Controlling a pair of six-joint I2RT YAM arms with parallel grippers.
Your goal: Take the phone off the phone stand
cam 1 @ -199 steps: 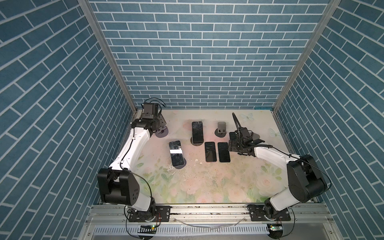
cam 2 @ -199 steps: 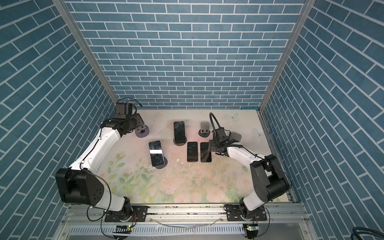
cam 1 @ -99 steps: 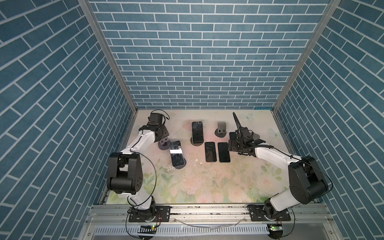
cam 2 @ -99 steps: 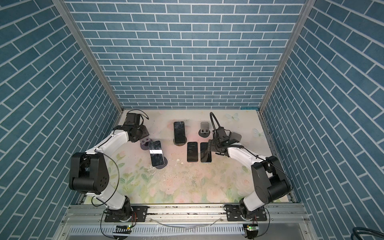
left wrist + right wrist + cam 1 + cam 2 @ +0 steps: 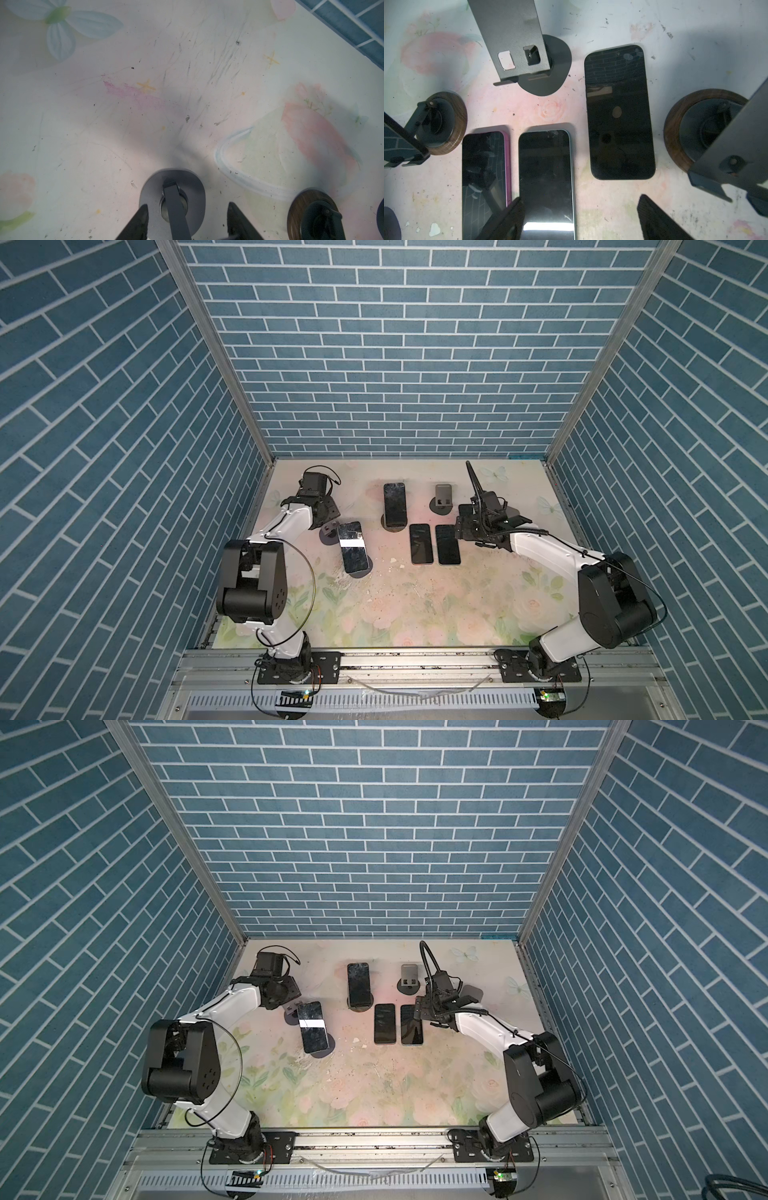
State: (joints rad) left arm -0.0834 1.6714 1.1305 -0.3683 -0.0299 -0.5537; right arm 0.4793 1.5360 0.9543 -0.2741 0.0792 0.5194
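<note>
Two dark phones lean on stands: one at the left (image 5: 354,549) (image 5: 313,1029), one at the middle back (image 5: 395,504) (image 5: 359,984). My left gripper (image 5: 187,207) (image 5: 328,520) is low beside the left phone. It holds the top of an empty grey phone stand (image 5: 151,195) (image 5: 326,538): its jaws stand wide on either side of the stand's neck, and the grip itself is below the wrist view's edge. My right gripper (image 5: 580,198) (image 5: 460,529) hangs open over the mat, next to a teal-edged flat phone (image 5: 546,166).
A purple-cased phone (image 5: 483,176) and a black phone (image 5: 618,112) also lie flat. An empty dark stand (image 5: 519,52) (image 5: 443,493) is at the back. An empty wood-based stand (image 5: 675,128) sits under my right arm. Crumbs dot the floral mat (image 5: 415,614).
My left arm has swung down and toward the front, and the grey stand has moved with it to beside the left phone. The right arm has not moved.
</note>
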